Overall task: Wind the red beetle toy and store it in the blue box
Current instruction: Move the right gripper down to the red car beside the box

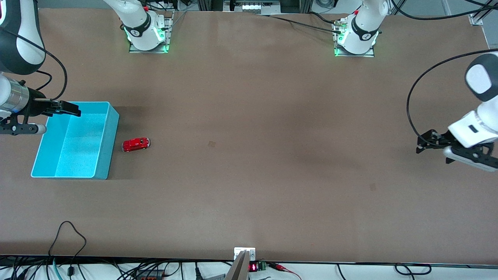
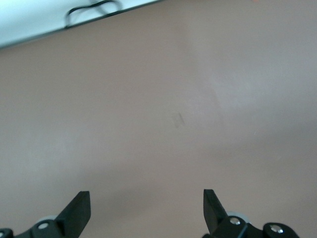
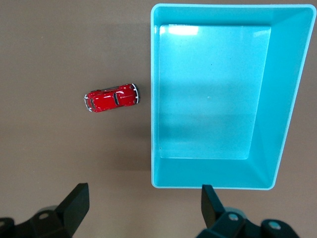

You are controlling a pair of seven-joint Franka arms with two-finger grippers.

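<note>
The red beetle toy [image 1: 135, 144] stands on its wheels on the brown table, close beside the blue box [image 1: 113, 128] on the side toward the left arm's end, not touching it. The box is empty. My right gripper [image 1: 72, 109] is open and empty, up in the air over the box's rim corner nearest the robots' bases. The right wrist view shows its open gripper [image 3: 144, 188] above bare table, with the toy [image 3: 112, 97] and the box [image 3: 154, 99] ahead of it. My left gripper [image 1: 422, 143] is open and empty, moving over the left arm's end of the table; it [image 2: 145, 194] sees bare table and, past the table's edge, a white surface with a black cable.
Both arm bases [image 1: 147, 35] [image 1: 356, 39] stand along the table edge farthest from the front camera. Cables [image 1: 66, 237] lie over the edge nearest that camera. A small dark mark [image 1: 211, 143] is on the table's middle. A wide stretch of bare table lies between toy and left gripper.
</note>
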